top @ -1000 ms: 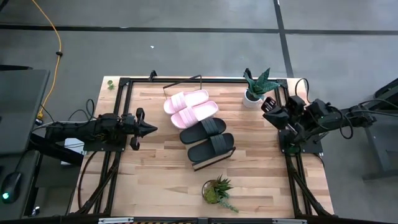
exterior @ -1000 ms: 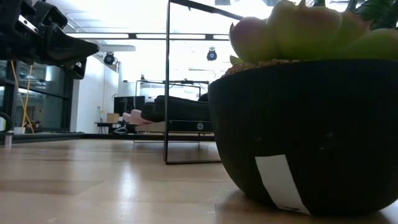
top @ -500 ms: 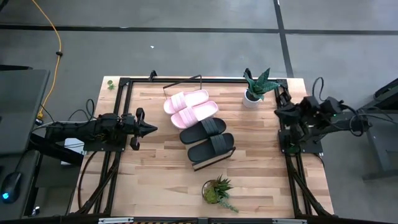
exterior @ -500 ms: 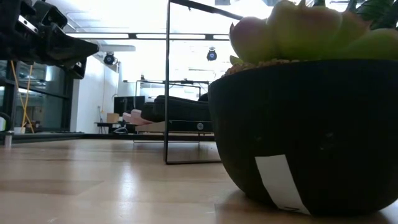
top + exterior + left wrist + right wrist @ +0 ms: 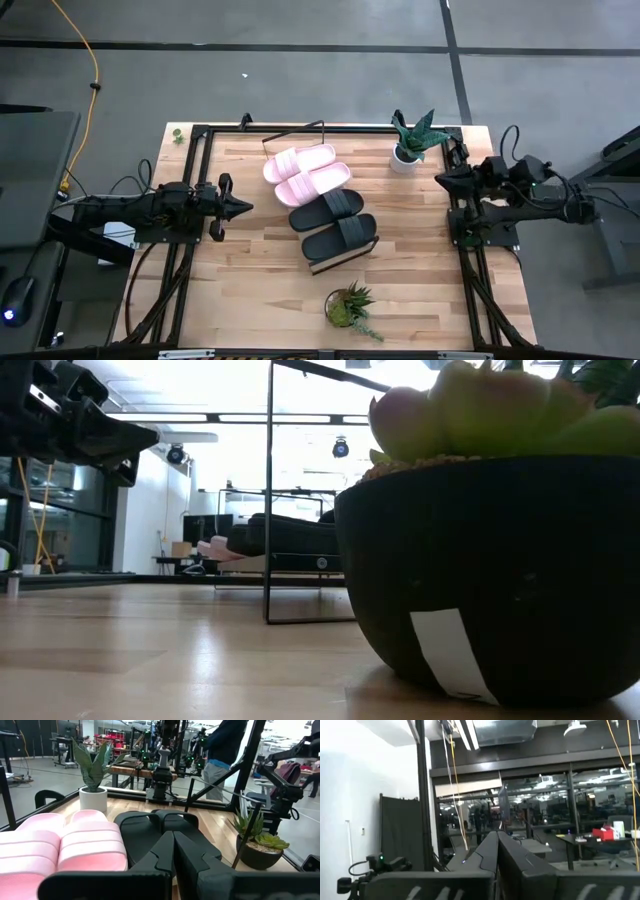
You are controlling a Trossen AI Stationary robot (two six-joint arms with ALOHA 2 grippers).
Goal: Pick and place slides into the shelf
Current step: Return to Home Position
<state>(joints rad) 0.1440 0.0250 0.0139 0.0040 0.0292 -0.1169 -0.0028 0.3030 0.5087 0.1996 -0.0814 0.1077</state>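
Two pale pink slides (image 5: 306,171) and two black slides (image 5: 334,223) lie side by side on the slanted light-wood shelf (image 5: 372,243) with its thin black wire frame (image 5: 296,128), in the middle of the table. In the left wrist view the pink slides (image 5: 65,852) and the black slides (image 5: 165,837) sit just ahead of the fingers. My left gripper (image 5: 246,207) is shut and hovers at the table's left, pointing at the slides without touching them. My right gripper (image 5: 441,180) is shut at the table's right edge, raised, pointing toward the table's left.
A white-potted spiky plant (image 5: 412,142) stands at the far right corner of the table. A dark-potted succulent (image 5: 349,305) stands near the near edge and fills the low view (image 5: 490,560). Black frame rails (image 5: 470,260) run along the table's sides. Bare wood lies near left.
My right arm has drawn back toward the table's right edge and levelled out, its gripper now pointing toward the table's left. The left arm and the slides have stayed where they were.
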